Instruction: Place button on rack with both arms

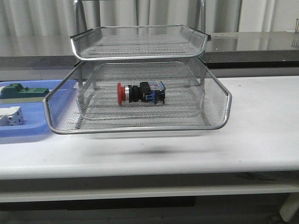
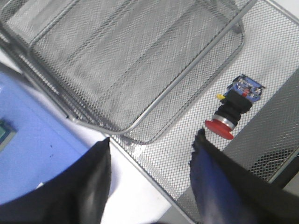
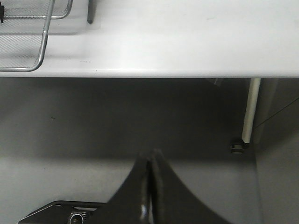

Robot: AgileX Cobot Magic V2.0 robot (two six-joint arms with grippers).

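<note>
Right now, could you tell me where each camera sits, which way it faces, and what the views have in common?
Front view: faces forward over the white table at the rack, the button lying in its pulled-out tray; no arm shows.
Left wrist view: above the rack, looking down on the button; the open left gripper shows.
Right wrist view: off the table's edge, facing the floor below; the shut right gripper shows.
Shared: rack in all three; button in the front and left wrist views.
</note>
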